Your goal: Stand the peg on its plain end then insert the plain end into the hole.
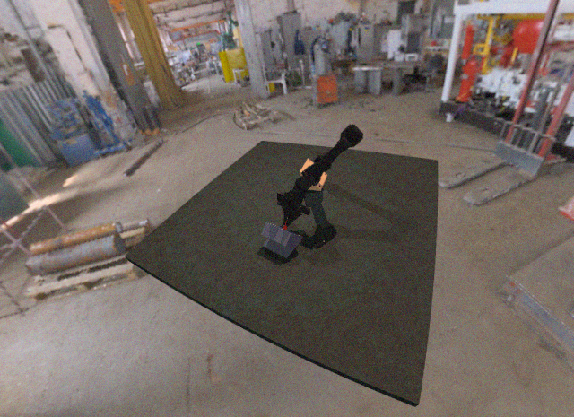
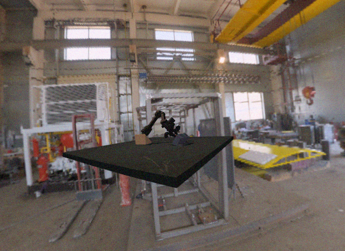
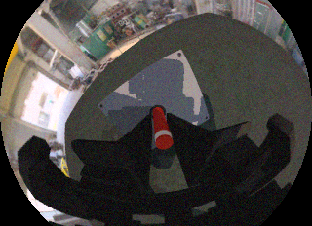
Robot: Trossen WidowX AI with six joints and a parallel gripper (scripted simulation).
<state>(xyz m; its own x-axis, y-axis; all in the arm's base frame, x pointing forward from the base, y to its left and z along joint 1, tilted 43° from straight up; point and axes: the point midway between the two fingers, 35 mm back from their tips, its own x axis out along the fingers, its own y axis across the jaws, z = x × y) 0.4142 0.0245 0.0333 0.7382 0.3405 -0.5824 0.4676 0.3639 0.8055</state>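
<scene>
The sloped panel [image 1: 281,241] [image 2: 181,139] [image 3: 161,82] is a blue-grey block on the table, with light patches on its face in the wrist view. The red peg [image 1: 284,227] [image 3: 160,123] has its far, plain end in the hole near the middle of the panel's face in the wrist view. Its white-banded end points back toward the wrist camera. How deep it sits cannot be seen. My gripper [image 3: 159,117] is slightly open, with one black finger on each side of the peg, close to it and low over the panel face. The fingertips are too small to make out in the exterior view.
An orange-tan wedge-shaped block [image 1: 318,181] [image 2: 142,139] stands on the dark table [image 1: 361,287] [image 2: 125,156], partly behind the arm in the top view. The arm's base stands close to the sloped panel.
</scene>
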